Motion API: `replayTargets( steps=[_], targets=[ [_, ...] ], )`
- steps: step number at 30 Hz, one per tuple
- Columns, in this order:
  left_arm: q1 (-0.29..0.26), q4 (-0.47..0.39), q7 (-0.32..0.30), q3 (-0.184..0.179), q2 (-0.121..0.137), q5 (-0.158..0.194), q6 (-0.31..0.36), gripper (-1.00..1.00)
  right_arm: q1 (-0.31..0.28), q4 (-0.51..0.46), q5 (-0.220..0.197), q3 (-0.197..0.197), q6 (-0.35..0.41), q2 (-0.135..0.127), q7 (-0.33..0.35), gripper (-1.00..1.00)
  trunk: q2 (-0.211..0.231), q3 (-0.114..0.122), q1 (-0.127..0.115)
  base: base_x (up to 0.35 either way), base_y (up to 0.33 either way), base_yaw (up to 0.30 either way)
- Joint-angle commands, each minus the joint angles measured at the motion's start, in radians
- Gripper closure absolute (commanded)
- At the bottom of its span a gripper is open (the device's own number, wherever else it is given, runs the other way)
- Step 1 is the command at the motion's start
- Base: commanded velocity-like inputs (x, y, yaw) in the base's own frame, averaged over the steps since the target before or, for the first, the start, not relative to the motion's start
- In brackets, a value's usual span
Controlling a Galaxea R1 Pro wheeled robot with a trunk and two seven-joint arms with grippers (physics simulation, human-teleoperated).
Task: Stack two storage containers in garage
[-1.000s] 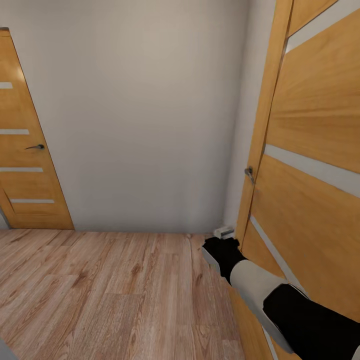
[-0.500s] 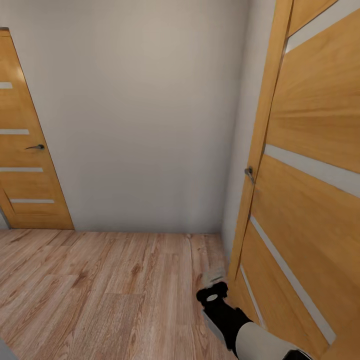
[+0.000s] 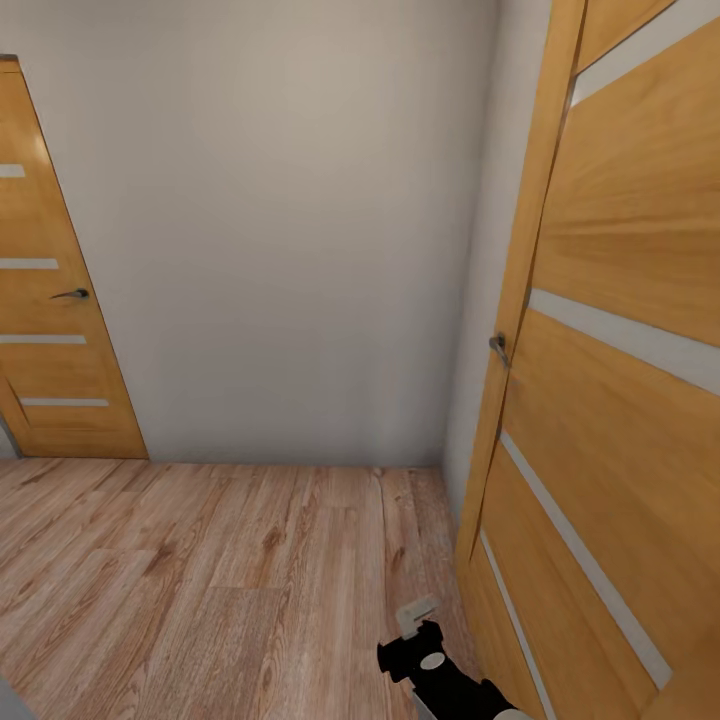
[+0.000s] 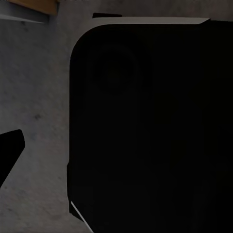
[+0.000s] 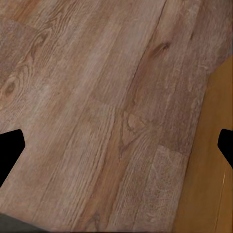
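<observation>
R gripper (image 3: pixel 415 615) low beside closed wooden door (image 3: pixel 610 400), fingers apart, empty; L gripper state can't tell.

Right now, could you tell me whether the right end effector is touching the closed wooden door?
Apart. In the head view, floor shows between the right end effector and the door.
</observation>
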Motion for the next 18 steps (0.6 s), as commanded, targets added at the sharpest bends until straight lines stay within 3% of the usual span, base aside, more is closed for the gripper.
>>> replayTargets(
  steps=[1,13,18],
  targets=[
    [0.000,0.000,0.000,0.003,0.000,0.004,-0.003,-1.00,-0.001,0.000,-0.009,0.009,0.006,0.000,-0.005,-1.00,-0.001,-0.001,0.000,0.000,0.000,0.000],
    [0.000,0.000,-0.001,0.003,0.002,0.005,-0.003,-1.00,-0.001,0.038,-0.010,0.009,0.006,0.000,0.003,-1.00,-0.001,-0.001,0.000,0.000,0.000,0.000],
    [0.000,0.000,0.000,0.003,0.002,0.005,-0.003,-1.00,-0.001,0.094,-0.010,0.009,0.006,0.000,0.059,-1.00,-0.001,-0.001,0.000,0.000,0.000,0.000]
  ],
)
